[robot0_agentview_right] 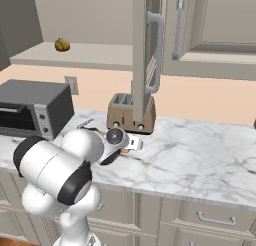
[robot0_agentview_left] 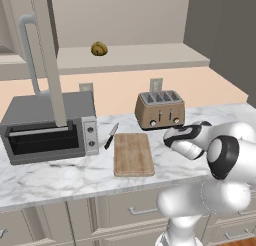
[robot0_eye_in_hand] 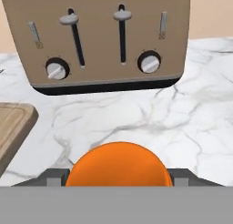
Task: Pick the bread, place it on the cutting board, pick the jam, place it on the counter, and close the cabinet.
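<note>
- Gripper (robot0_eye_in_hand: 119,180): low over the counter (robot0_agentview_left: 60,175), in front of the toaster (robot0_agentview_left: 160,110). Its fingers (robot0_eye_in_hand: 57,177) sit on either side of the jam jar (robot0_eye_in_hand: 119,166), clamped on it.
- Jam jar: orange, held between the fingers, just above the marble in the hand view; a sliver of orange shows at the hand in the right base view.
- Bread roll (robot0_agentview_left: 99,49): on the shelf inside the cabinet, well apart from the cutting board (robot0_agentview_left: 132,154).
- Cutting board: flat on the counter between the toaster oven (robot0_agentview_left: 47,127) and the toaster, nothing on it. A knife (robot0_agentview_left: 111,136) lies just beside its upper left corner.
- Cabinet door (robot0_agentview_left: 47,55): swung open over the toaster oven, long grey handle facing out.
</note>
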Robot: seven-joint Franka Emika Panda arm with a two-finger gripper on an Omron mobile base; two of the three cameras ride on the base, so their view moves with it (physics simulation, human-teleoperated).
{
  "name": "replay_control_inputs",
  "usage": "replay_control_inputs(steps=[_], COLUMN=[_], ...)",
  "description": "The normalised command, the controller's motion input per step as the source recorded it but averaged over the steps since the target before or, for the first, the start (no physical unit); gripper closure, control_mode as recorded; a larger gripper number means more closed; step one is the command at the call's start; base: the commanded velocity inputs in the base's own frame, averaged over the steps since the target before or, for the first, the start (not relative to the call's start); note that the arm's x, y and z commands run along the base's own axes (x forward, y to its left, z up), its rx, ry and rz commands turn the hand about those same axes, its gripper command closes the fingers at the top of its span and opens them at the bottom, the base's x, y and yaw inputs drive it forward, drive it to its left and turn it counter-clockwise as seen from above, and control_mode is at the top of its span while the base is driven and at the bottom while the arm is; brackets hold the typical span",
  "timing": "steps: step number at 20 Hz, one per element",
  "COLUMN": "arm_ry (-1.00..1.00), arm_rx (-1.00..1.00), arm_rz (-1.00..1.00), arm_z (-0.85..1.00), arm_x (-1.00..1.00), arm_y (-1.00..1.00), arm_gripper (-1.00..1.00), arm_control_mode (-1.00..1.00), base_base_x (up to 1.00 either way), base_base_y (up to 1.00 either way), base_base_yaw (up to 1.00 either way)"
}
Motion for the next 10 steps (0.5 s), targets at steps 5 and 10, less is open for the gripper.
replay_control_inputs(steps=[5,10], arm_ry=[0.0,0.0], arm_rx=[0.0,0.0], arm_rz=[-0.01,-0.01], arm_z=[-0.12,-0.08], arm_x=[0.19,0.21], arm_y=[-0.16,-0.14], arm_gripper=[1.0,1.0], arm_control_mode=[-1.0,-1.0], base_base_x=[0.0,0.0], base_base_y=[0.0,0.0], base_base_yaw=[0.0,0.0])
